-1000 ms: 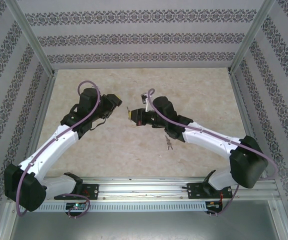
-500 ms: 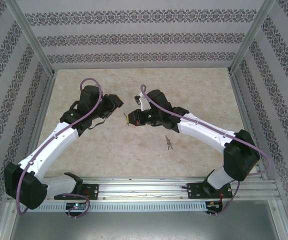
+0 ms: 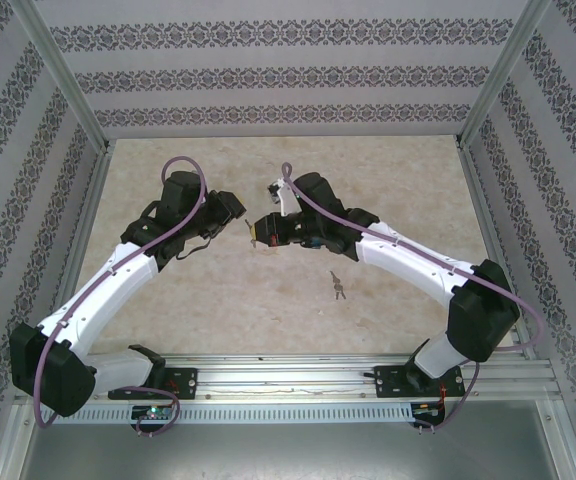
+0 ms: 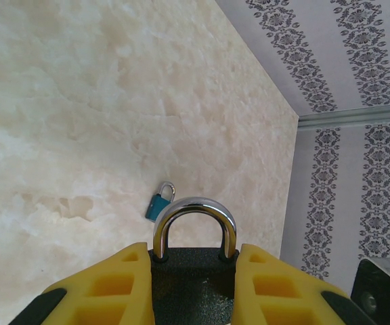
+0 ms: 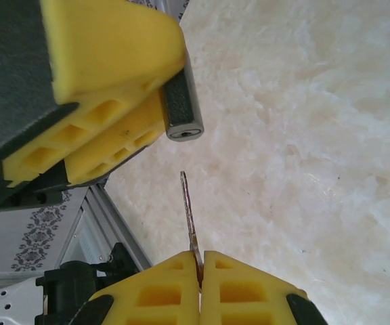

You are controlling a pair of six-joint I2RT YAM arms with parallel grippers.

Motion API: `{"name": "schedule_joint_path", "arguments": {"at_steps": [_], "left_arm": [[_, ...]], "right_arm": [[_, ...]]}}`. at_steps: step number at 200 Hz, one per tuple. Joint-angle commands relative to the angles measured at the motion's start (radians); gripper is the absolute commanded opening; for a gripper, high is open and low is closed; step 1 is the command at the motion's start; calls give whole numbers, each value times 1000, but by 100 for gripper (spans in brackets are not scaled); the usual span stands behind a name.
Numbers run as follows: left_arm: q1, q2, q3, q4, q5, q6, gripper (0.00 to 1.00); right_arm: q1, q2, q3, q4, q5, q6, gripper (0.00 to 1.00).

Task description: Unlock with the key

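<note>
Right now the padlock (image 4: 193, 279) is sitting upright in the left gripper (image 4: 193, 254), whose yellow fingers (image 4: 110, 288) are clamping its black body, silver shackle (image 4: 193, 205) pointing to 12 o'clock. The right gripper (image 5: 200, 263) is pinching a key (image 5: 189, 213) tightly, blade aiming at 12 o'clock, tip not touching the padlock's keyway end. A small teal padlock (image 4: 158, 205) is lying on the table (image 4: 80, 101) at 11 o'clock of the shackle

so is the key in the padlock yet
Out: the key, pinched in the right pincer, points at the padlock held by the left pincer, with a visible gap before its keyhole.
</note>
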Motion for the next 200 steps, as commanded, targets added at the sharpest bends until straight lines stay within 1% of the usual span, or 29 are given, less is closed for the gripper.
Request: {"name": "schedule_joint_path", "arguments": {"at_steps": [1, 67, 178, 200], "left_arm": [[-8, 1, 29, -2, -17, 17, 0], [-8, 0, 27, 6, -11, 14, 0], [-10, 4, 29, 21, -3, 2, 0], [-9, 1, 29, 21, -5, 2, 0]], "right_arm": [[1, 23, 39, 9, 19, 6, 0], [1, 36, 53, 19, 25, 11, 0], [5, 67, 77, 29, -2, 21, 0], [5, 68, 73, 31, 10, 27, 0]]}}
